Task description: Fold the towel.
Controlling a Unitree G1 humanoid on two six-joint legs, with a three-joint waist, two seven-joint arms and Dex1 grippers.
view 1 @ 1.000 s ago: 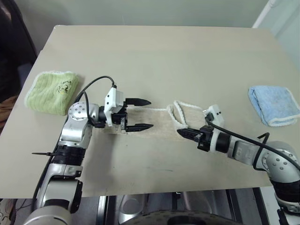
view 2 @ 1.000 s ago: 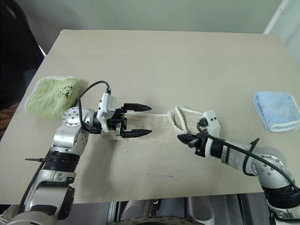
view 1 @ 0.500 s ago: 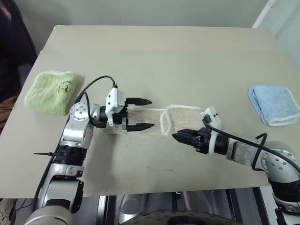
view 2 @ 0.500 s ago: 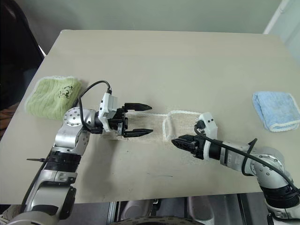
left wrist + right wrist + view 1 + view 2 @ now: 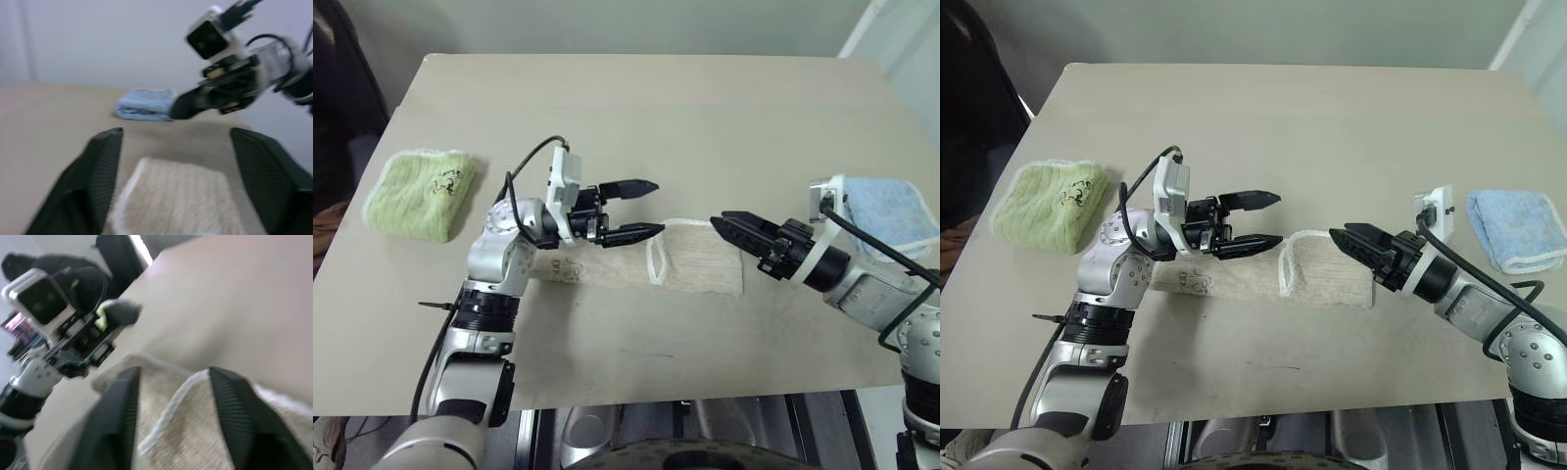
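Beige and fuzzy, the terry-cloth towel with the white stitched edge (image 5: 646,264) lies flat on the tan counter (image 5: 636,117), in the middle, between the 2 hands. A second ago its right end was bunched up in a loop and pinched by the right hand. Now that end is laid over onto the rest of the cloth, with its white edge making a line across the middle. So 1 more fold looks done, and the towel is shorter.

The right hand (image 5: 736,226) has let go and lifted away. It hangs just past the towel's right end, its 2 black fingers a little apart and holding nothing.

The left hand (image 5: 644,208) has also come up and moved toward the middle. It hovers over the left half of the towel, fingers apart and empty.

A folded light-green towel (image 5: 419,191) sits near the counter's left edge. A folded light-blue towel (image 5: 891,211) sits at the right.

I think the next job is another fold, or a tidy of the edges, since the left part is only 2 layers.
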